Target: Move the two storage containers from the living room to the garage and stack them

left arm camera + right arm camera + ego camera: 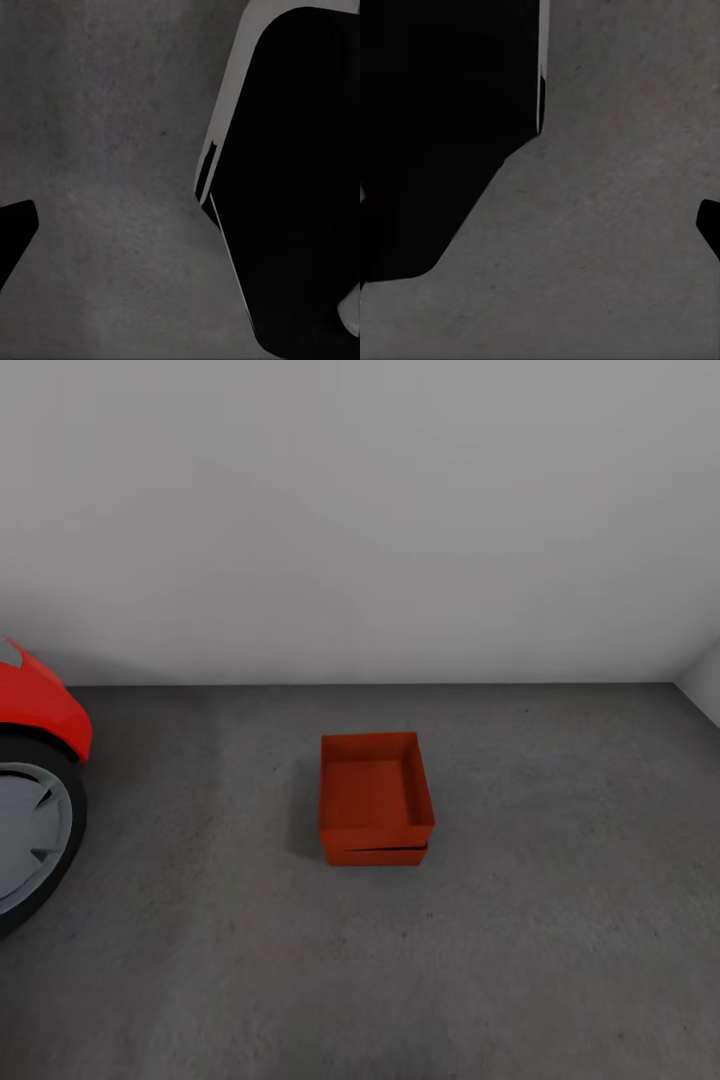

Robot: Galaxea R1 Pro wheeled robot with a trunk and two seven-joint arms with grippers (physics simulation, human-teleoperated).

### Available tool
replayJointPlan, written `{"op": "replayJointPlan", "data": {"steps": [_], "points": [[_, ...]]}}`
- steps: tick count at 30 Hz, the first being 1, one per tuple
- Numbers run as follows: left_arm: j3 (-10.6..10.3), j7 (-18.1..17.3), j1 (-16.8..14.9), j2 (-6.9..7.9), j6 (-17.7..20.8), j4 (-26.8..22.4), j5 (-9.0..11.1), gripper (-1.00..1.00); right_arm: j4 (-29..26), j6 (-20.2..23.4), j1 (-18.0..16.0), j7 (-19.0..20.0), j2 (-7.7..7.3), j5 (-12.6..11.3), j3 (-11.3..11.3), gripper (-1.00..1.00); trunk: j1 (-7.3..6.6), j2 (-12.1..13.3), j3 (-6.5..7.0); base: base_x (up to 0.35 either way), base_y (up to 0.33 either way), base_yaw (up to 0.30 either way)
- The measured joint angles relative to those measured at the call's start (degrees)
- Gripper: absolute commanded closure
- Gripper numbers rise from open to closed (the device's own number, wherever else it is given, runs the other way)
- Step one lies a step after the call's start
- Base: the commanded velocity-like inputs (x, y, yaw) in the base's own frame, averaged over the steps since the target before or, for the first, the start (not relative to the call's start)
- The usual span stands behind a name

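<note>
Room: the garage, with a plain light grey wall (pixel 360 510) at the back and a second wall (pixel 705 685) meeting it at the far right corner.
Floor: the floor (pixel 560 920) is dark grey and rough like concrete; in both wrist views it is the same grey surface.
Upper container: a red-orange open-top container (pixel 375 790) sits near the middle of the head view, its inside bare and its walls thin.
Lower container: a second red-orange container (pixel 375 855) lies under it, resting on the floor; just a narrow strip of its front shows below a dark gap line.
Stack: the upper one sits on the lower, edges nearly lined up, turned very slightly against it.
Place of stack: on the floor, a little way out from the back wall, well apart from the car.
Car: a red car (pixel 40 705) at the left edge of the head view, with a dark tyre and grey wheel (pixel 30 830) below the fender.
Left tool: cannot tell whether spread or pressed together; the left wrist view has large black shapes over the floor.
Right tool: cannot tell either; the right wrist view has similar black shapes over the floor.
</note>
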Motion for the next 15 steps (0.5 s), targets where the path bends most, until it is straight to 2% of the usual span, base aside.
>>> {"op": "replayJointPlan", "data": {"steps": [7,11,15], "points": [[0.2,0.2,0.1,0.01,-0.7,-0.6,-0.4,-1.0,0.0,-0.1,0.1,0.0,0.12,-0.1,0.0,-1.0,0.0,0.0,0.62,0.0,0.0,0.0],[0.3,0.2,0.1,-0.05,-0.8,-0.6,-0.3,-1.0,0.0,-0.1,0.2,-0.1,1.09,0.2,0.1,-1.0,0.0,0.0,0.99,0.0,0.0,0.0],[0.2,0.2,0.1,-0.01,-0.8,-0.6,-0.4,-1.0,0.0,-0.1,0.5,0.0,1.22,0.3,0.1,-1.0,0.0,0.0,1.36,0.0,0.0,0.0]]}}
